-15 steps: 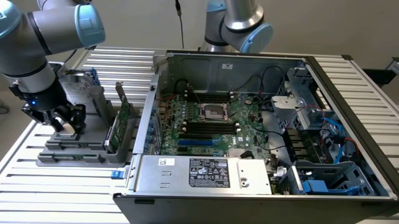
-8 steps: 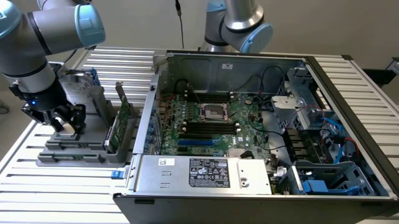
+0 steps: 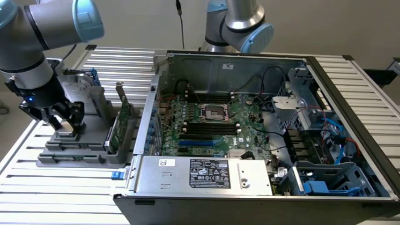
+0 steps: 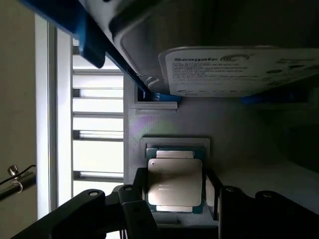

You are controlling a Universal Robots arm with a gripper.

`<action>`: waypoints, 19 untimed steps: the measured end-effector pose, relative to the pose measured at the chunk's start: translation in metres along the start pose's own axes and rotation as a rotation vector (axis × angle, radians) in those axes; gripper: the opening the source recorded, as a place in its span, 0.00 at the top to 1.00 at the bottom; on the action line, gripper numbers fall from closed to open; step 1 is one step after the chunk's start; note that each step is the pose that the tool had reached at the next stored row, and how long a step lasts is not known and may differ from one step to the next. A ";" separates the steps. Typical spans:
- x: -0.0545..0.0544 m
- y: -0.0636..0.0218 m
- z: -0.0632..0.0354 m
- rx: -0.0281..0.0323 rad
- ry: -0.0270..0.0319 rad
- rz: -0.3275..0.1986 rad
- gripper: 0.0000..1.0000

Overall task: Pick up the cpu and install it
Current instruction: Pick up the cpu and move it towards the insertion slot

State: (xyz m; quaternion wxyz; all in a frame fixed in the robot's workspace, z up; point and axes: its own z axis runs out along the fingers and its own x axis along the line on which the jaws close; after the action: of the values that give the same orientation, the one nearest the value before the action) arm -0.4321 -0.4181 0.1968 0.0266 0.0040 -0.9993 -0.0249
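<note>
Cpu (image 4: 174,181) lay flat, silver top up, in a recess of the grey holder (image 4: 164,124) on the slatted table (image 3: 37,197) — at the exterior view's left, outside the open computer case (image 3: 225,70). The gripper (image 4: 175,196) hung low over it, one dark finger on either side of the chip; contact with its edges could not be told. A white-labelled hard drive (image 4: 239,69) stood just beyond. The socket (image 3: 209,112) sat well apart — inside the case.

Open computer case (image 3: 218,68) on slatted table (image 3: 62,197), gray parts fixture (image 3: 75,157) beside it.
</note>
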 end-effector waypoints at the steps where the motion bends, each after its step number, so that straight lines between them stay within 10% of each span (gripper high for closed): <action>1: 0.000 0.0001 -0.0022 -0.0001 0.0000 0.000 0.45; 19: -0.012 0.0038 -0.0787 -0.0009 0.0001 0.002 0.45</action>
State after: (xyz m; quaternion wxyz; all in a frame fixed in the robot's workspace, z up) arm -0.4161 -0.4181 0.2749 0.0267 0.0030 -0.9993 -0.0253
